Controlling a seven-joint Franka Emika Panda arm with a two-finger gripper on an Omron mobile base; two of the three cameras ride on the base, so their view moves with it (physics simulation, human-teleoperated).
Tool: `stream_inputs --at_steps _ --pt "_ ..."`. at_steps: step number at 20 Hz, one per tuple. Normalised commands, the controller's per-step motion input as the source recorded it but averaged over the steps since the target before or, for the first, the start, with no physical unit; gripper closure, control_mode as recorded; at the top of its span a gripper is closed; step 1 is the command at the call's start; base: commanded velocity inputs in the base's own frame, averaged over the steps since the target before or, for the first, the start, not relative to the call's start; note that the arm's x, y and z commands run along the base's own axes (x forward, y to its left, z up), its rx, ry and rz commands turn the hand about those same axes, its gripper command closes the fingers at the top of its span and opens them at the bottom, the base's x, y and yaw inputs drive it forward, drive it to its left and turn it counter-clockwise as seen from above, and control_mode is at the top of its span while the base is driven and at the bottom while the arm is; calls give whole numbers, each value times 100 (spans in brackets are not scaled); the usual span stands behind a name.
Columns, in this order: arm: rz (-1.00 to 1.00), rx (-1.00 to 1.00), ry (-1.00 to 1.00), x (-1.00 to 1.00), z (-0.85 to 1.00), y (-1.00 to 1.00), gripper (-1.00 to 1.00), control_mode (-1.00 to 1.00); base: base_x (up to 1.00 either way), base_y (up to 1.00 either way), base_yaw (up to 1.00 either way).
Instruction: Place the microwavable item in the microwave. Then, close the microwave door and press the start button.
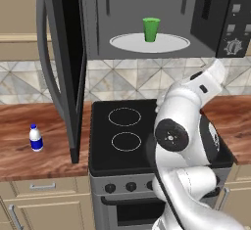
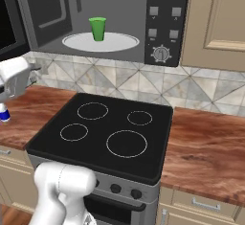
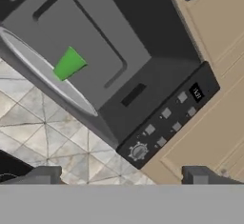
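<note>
Standing upright on the turntable [image 1: 169,43] inside the microwave [image 1: 215,28], the cup [image 1: 151,29] is well above and apart from the gripper [image 3: 121,175], whose jaws are spread wide with nothing between them. Beyond the fingertips [image 3: 45,174] lies the control panel [image 3: 167,120] with its knob [image 3: 138,151]. Off to the jaws' left the door [image 1: 63,67] hangs open, seemingly at a right angle. A bottle [image 1: 35,138] stands on the counter [image 1: 29,160] beyond the door.
</note>
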Motion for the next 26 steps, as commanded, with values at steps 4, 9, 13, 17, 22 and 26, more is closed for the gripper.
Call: stream_inputs --at_steps 4,9,13,17,22,26 --pt "-5 -34 -18 -40 -51 23 -100 -100 0 0 0" --pt "-2 -30 -12 -9 -79 17 -100 -100 0 0 0" --pt "0 -26 -7 0 -98 0 -100 -100 0 0 0" --pt "0 -28 -12 -3 -76 11 -100 -100 0 0 0" --pt "-4 -31 -8 -2 -35 56 -100 -100 0 0 0" --pt "-6 -30 0 1 -43 67 -100 -100 0 0 0"
